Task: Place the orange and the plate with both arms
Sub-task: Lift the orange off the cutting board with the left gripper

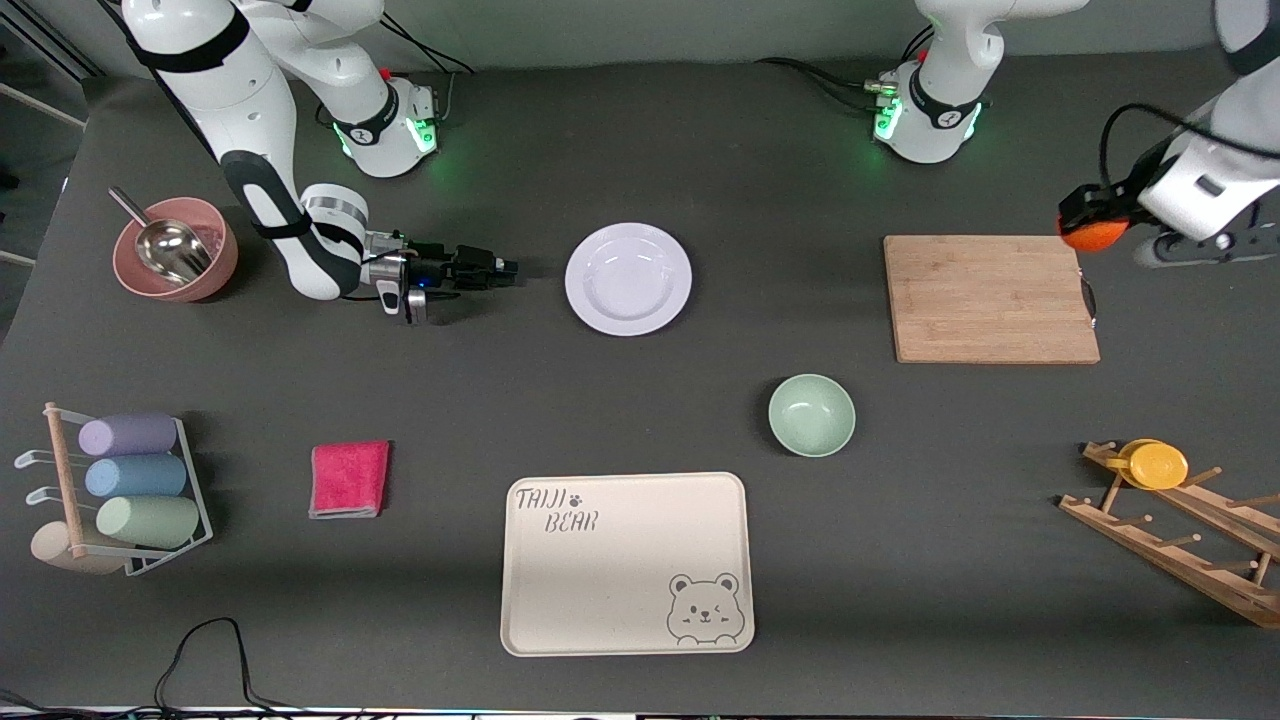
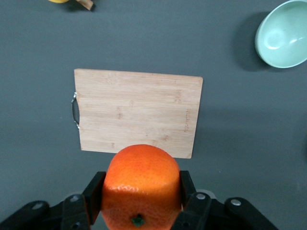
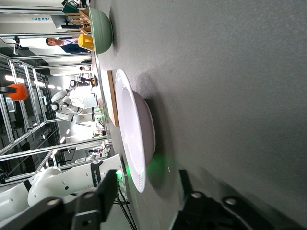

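The orange (image 1: 1096,236) is held in my left gripper (image 1: 1090,226), up in the air over the left arm's end of the wooden cutting board (image 1: 990,298). In the left wrist view the fingers (image 2: 94,191) press both sides of the orange (image 2: 140,184), with the board (image 2: 139,114) below. The pale lavender plate (image 1: 628,278) lies on the table mid-way between the arms. My right gripper (image 1: 497,268) is open and empty, low over the table, level, just beside the plate toward the right arm's end. The right wrist view shows the plate (image 3: 136,129) between and ahead of the spread fingers (image 3: 103,191).
A mint-green bowl (image 1: 811,414) and a cream bear-print tray (image 1: 625,563) lie nearer the front camera. A pink bowl with a metal scoop (image 1: 175,262), a red cloth (image 1: 349,479) and a cup rack (image 1: 120,480) are at the right arm's end. A wooden rack with a yellow cup (image 1: 1155,465) is at the left arm's end.
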Controlling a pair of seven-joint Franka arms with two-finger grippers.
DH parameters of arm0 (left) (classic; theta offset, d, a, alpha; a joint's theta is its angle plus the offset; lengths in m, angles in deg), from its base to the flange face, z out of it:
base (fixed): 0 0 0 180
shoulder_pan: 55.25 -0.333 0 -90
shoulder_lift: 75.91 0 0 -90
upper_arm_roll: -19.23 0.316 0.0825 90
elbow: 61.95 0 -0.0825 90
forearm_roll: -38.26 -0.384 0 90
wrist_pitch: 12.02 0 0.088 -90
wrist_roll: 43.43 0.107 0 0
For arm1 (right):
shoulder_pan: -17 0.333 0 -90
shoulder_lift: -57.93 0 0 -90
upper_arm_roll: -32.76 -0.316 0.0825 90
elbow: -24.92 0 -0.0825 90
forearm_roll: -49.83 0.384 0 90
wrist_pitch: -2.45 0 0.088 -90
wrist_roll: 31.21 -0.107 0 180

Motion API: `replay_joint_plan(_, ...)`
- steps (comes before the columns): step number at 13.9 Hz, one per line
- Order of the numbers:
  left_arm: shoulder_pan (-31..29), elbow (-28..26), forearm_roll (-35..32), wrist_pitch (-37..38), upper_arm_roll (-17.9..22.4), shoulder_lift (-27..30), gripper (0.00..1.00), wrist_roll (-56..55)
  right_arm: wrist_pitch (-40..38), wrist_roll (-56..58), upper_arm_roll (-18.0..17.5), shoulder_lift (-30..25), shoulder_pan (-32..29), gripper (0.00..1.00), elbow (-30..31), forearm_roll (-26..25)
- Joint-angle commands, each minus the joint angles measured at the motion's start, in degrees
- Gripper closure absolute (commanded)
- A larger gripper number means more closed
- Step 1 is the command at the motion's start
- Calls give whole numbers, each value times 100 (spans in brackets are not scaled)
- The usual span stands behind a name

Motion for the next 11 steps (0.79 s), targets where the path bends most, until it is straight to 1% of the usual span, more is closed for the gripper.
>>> replay_joint_plan(1, 50, 1039, 26, 702, -15, -514, 100, 45, -8, 100, 14, 104, 9, 50, -68, 136)
replay_joint_plan(2, 41, 1260, 26, 844, -15, -638, 100, 80, -8, 100, 14, 104, 9, 51, -68, 136)
replay_joint_plan(3, 50, 1401, 26, 897, -15, -708, 100, 98, -8, 117, 14, 104, 9, 56, -77, 136)
replay_joint_plan(4, 59, 1464, 34, 898, -33, -727, 100, 20, -8, 126, 14, 113, 9, 56, -77, 136)
replay_joint_plan(6, 59, 1473, 95, 924, -278, -736, 100, -173, -8, 161, 14, 139, 9, 56, -86, 145)
replay_joint_plan(8, 59, 1482, 410, 846, -690, -814, 100, -1023, -8, 179, 14, 201, 9, 56, -129, 136)
replay_joint_plan(10, 59, 1473, 596, 557, -1296, -946, 100, -1971, -8, 188, 14, 245, 9, 56, -147, 136)
replay_joint_plan(11, 59, 1473, 640, 390, -1673, -1051, 100, -2533, -8, 188, 14, 245, 9, 56, -147, 136)
